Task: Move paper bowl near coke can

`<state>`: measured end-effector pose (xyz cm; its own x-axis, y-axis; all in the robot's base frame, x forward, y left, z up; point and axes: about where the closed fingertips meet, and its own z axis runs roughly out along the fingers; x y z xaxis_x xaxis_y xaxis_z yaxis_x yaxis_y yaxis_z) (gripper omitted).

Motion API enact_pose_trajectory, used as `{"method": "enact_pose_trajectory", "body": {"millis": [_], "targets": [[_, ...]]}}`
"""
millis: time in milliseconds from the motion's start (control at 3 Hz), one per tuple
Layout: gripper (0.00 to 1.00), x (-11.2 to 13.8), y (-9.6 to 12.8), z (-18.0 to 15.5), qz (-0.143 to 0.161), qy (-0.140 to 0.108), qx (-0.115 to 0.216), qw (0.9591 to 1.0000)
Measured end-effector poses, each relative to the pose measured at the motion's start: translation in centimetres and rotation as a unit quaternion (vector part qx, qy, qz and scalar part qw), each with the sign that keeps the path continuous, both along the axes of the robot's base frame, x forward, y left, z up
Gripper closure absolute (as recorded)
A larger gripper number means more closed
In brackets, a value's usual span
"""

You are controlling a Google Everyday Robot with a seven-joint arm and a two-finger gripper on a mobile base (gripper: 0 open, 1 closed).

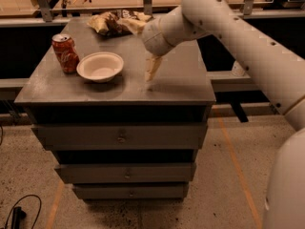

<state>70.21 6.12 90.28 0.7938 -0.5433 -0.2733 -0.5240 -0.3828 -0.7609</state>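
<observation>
At the left of the counter (183, 82) the coke can (66, 54) stands upright, its silver top showing. Just beside it, on its right, the paper bowl (100, 66) sits flat and right way up on the counter top. Its rim is very near the can, though I cannot tell whether the two touch. Behind them, toward the back edge, lies a crumpled snack bag (116, 23).

Right of the bowl, and clear of it, the pincer (150, 78) points slantwise down to the left with its tip some way above the counter. It has hold of nothing. Whether it is open or closed I cannot tell from here. The big pale arm (228, 27) comes in from the right, above the counter.

By the look of it, the bowl is already where the task wants it, so the step in hand is getting clear without spoiling that. To do it well, the pincer should rise straight up first and only then draw off to the right, the side the arm comes from. Any sweep leftward risks catching the wide rim, and a light paper bowl would slide easily into the can and could tip it. The wrist should also keep forward of the snack bag.
</observation>
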Motion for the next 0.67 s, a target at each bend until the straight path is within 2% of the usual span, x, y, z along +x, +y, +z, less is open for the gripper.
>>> {"method": "enact_pose_trajectory", "body": {"millis": [333, 667], "targets": [[0.0, 1.0, -7.49, 2.88, -0.111, 0.014, 0.017, 0.9936], [0.0, 1.07, -7.59, 2.67, -0.13, 0.037, 0.027, 0.9905]]}}
